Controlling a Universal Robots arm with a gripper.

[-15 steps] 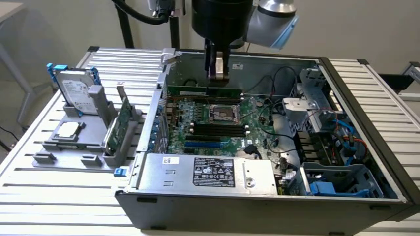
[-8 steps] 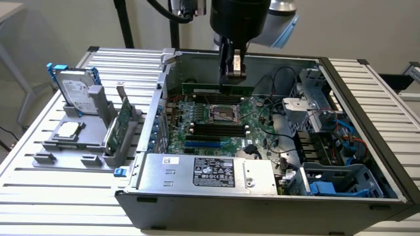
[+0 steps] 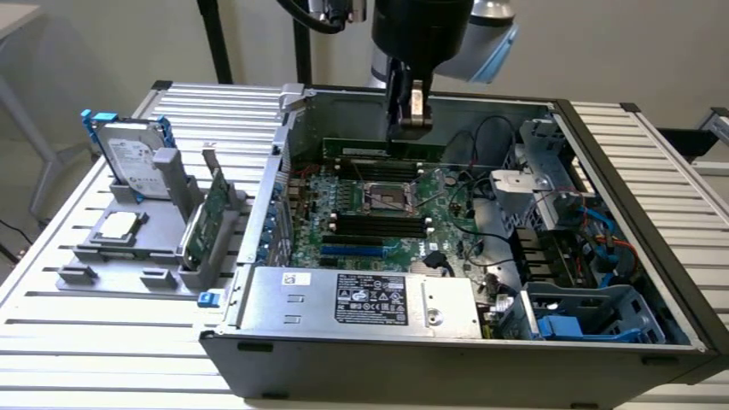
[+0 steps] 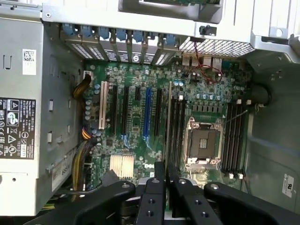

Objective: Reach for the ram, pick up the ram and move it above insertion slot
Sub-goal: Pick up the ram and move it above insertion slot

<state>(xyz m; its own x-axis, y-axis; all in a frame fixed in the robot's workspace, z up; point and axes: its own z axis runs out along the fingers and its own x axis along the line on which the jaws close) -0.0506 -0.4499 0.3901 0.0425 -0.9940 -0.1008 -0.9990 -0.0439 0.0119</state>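
Gripper (image 3: 411, 120), upper centre of the exterior view, is clamped narrow on the RAM stick (image 3: 381, 151), edge-on above the motherboard (image 3: 376, 213). Good practice here: keep the stick level and parallel to the DIMM slots (image 3: 370, 224), avoiding the loose cables (image 3: 484, 145).

1. The power supply (image 3: 358, 301) carried a black label (image 3: 378, 301) with white print and marks, too fine to read.
2. A small white sticker (image 3: 299, 278) near that unit's corner bore a code, unreadable.
3. In the wrist view the black label (image 4: 17, 128) showed rows of certification symbols; no word was legible.
4. A white barcode sticker (image 4: 29, 61) sat above it, characters illegible.
5. The hard drive (image 3: 125, 160) wore a white label, text unreadable.
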